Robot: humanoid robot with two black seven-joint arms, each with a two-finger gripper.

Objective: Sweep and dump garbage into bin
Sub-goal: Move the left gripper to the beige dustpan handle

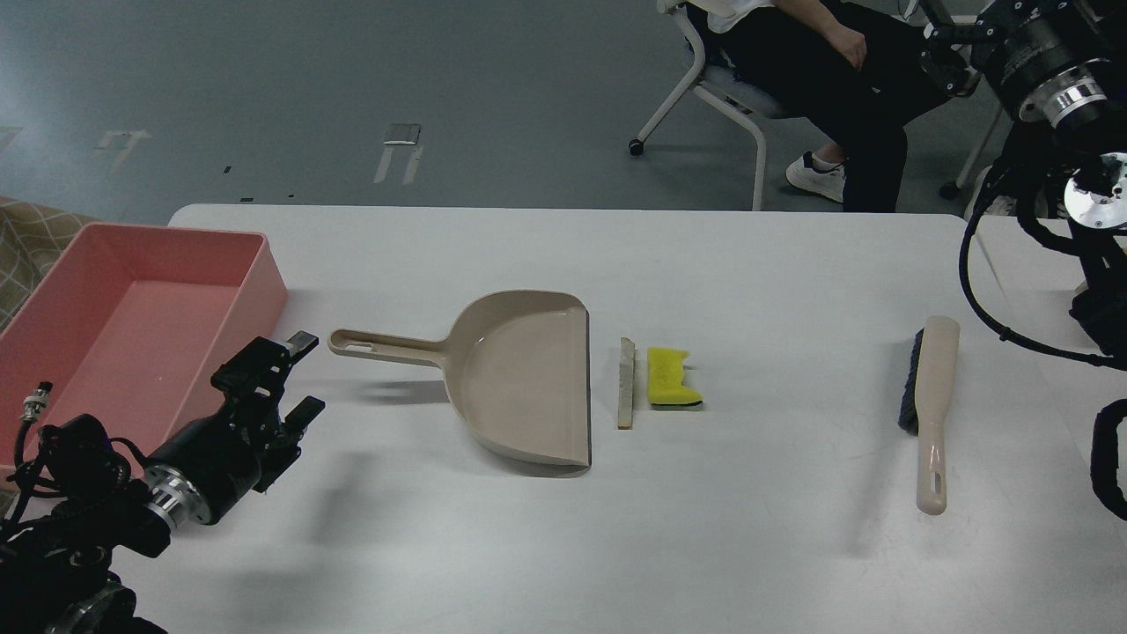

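while the left gripper (304, 374) hangs with its two fingers apart and holds nothing, it sits just left of the dustpan (519, 379) handle. that handle points to 9 o'clock, right at it, so the left arm is the nearer one. the pan's wide mouth faces 3 o'clock. the garbage lies just past that mouth: first the pale slab (626, 383), long way running 12 to 6, then the yellow sponge piece (671, 377) beside it. the brush (931, 409) lies far off at 3 o'clock, nearer the right arm, whose gripper i cannot see. the pink bin (255, 282) waits at 9 o'clock.
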